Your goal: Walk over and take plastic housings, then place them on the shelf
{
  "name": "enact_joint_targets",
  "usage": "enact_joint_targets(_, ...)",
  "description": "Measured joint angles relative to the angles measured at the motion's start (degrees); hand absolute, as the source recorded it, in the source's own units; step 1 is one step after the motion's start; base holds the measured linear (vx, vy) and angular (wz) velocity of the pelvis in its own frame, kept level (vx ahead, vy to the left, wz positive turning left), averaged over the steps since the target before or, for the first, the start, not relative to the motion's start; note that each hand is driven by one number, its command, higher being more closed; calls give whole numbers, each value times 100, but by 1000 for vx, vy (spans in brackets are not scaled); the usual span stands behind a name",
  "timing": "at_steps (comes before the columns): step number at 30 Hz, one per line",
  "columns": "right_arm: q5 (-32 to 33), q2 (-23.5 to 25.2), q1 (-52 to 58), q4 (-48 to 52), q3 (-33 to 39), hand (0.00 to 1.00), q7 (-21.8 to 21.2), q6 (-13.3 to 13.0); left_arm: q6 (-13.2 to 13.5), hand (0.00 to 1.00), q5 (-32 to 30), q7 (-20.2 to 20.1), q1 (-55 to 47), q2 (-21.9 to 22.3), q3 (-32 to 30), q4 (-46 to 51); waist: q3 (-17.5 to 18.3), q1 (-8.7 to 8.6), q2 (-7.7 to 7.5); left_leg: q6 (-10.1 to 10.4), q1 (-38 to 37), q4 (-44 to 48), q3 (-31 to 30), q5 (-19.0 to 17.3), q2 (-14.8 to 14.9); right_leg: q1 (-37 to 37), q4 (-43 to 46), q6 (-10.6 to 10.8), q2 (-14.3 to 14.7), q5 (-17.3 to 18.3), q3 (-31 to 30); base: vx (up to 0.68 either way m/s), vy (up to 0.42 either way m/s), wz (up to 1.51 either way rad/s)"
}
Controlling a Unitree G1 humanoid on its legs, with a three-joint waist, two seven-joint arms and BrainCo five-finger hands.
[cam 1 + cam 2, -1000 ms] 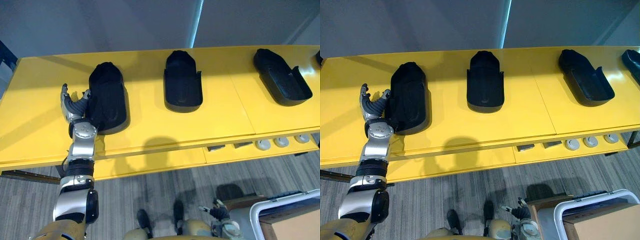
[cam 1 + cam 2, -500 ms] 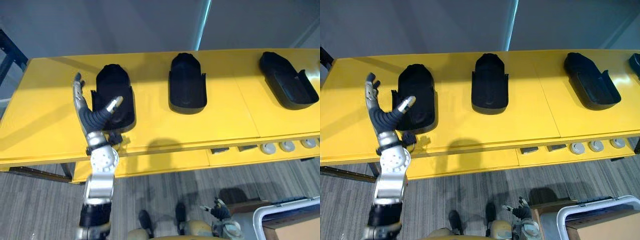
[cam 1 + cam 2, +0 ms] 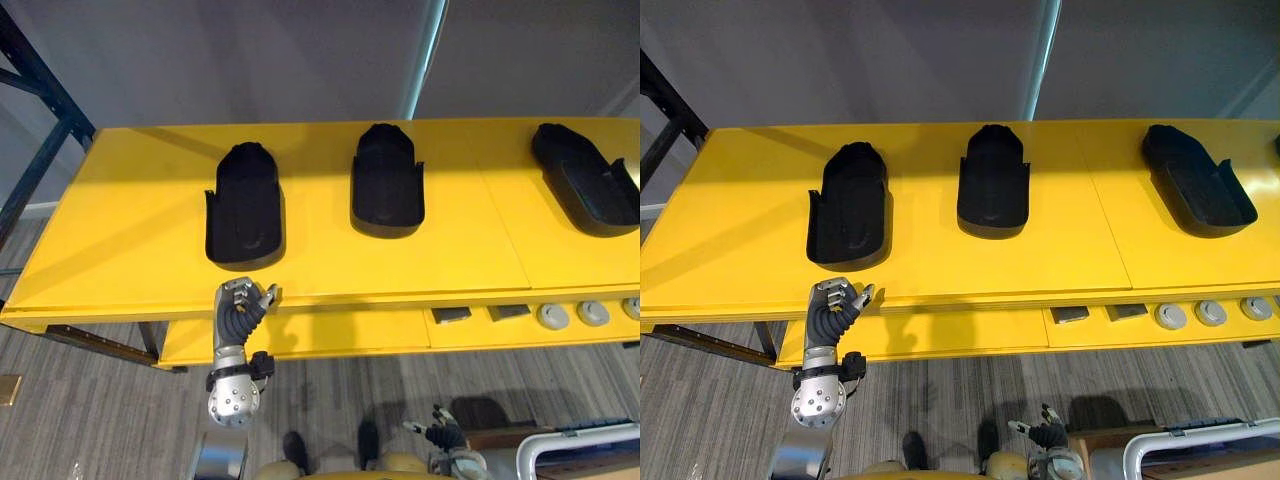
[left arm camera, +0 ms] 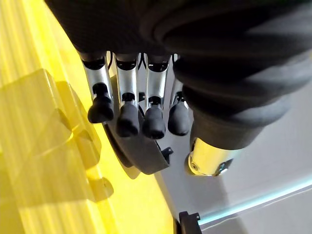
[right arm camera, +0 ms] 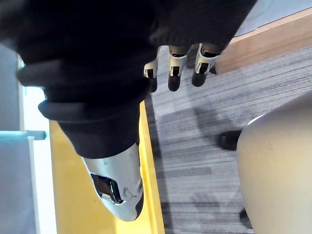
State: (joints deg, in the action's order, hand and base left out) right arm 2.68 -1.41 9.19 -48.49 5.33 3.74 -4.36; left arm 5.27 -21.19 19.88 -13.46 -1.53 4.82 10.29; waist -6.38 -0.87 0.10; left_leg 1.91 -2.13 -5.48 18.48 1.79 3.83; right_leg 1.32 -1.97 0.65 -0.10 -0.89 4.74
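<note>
Hanging just off the front edge of the yellow shelf (image 3: 120, 250), toward its left end, the left hand (image 3: 238, 308) is curling its fingers (image 4: 129, 119) inward on nothing, with the thumb sticking out to the side. The nearest plastic housing, the left housing (image 3: 244, 205), is lying flat on the shelf straight beyond that hand, its open end facing the front edge. A bare strip of yellow is separating it from the fingertips, so nothing is touching it. In the left wrist view the same dark shell is showing just past the bent fingertips, apart from them.

The middle housing (image 3: 387, 185) is resting near the shelf's centre, closer to the back edge, and is pointing the same way. The right housing (image 3: 585, 190) is sitting toward the right end, turned at a slant.

The right hand (image 3: 441, 436) is hanging low over the grey carpeted floor (image 3: 90, 420), well below the front edge, with its fingers (image 5: 175, 75) loosely relaxed and carrying nothing.

Small round discs (image 3: 553, 316) are lying on a lower yellow level under the front edge, toward the right.
</note>
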Motion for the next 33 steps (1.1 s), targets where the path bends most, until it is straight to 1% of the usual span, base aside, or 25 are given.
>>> enact_joint_targets(2, -2, -22, 20, -6, -51, 0, 2, 42, -37, 100, -194, 7, 101, -68, -5, -151, 47, 16, -1, 0, -5, 0, 10, 0, 2, -2, 0, 1, 0, 0, -3, 0, 0, 0)
enact_joint_targets(6, -7, -30, 35, -8, -84, 0, 1, 56, -224, 100, -631, 26, 245, -207, -63, -373, 133, 6, 5, 0, -35, 0, 51, 2, 7, -7, 2, 7, 4, -7, -49, -28, -18, -6)
enact_joint_targets(10, -7, -28, 36, -12, -84, 0, -4, 57, -317, 100, -855, 32, 527, -219, -124, -687, 146, -19, 5, -1, -35, -5, 51, 4, -2, 9, -2, 11, 3, -24, -94, -53, -14, -5)
enact_joint_targets(15, -8, -20, 19, -15, -87, 0, -13, 59, -467, 100, -886, 58, 882, -261, -353, -1052, 211, -137, 4, -3, 71, -7, 65, 5, -13, 119, -22, 7, 1, -35, -124, -7, -7, -3)
enact_joint_targets(19, -59, -20, 5, -18, -86, 0, -18, 74, -550, 100, -991, 147, 1291, -386, -477, -1454, 238, -158, -1, -3, 134, -3, 85, 4, -31, 181, -54, -2, 2, -60, -137, 38, -7, -3)
enact_joint_targets(22, -65, -21, -4, -23, -86, 0, -19, 81, -626, 100, -997, 153, 1473, -456, -520, -1570, 239, -172, -5, -3, 158, -2, 84, 4, -73, 160, -139, -9, 8, -93, -132, 24, 1, 0)
enact_joint_targets(26, -108, -25, -52, -63, -83, 0, -25, 84, -678, 100, -1001, 155, 1747, -663, -574, -1810, 236, -242, -10, -4, 212, -1, 87, 4, -75, 183, -216, -10, 17, -155, -135, -9, -5, 0)
enact_joint_targets(28, -108, -26, -84, -69, -83, 0, -26, 84, -694, 100, -1080, 157, 1877, -715, -700, -1964, 227, -327, -30, -5, 219, -2, 107, 5, -78, 198, -226, -3, 17, -185, -155, -59, -17, -5)
enact_joint_targets(31, -107, -16, -99, -68, -84, 0, -30, 82, -734, 100, -1100, 154, 2023, -842, -726, -2108, 209, -355, -60, -6, 224, -4, 153, 6, -88, 213, -259, -7, 12, -234, -186, -66, -6, -9)
enact_joint_targets(33, -108, -16, -112, -67, -83, 0, -36, 82, -740, 100, -1102, 156, 2166, -902, -789, -2197, 171, -367, -113, -9, 242, -5, 192, 7, -100, 214, -340, -9, 7, -303, -204, -73, -9, -9)
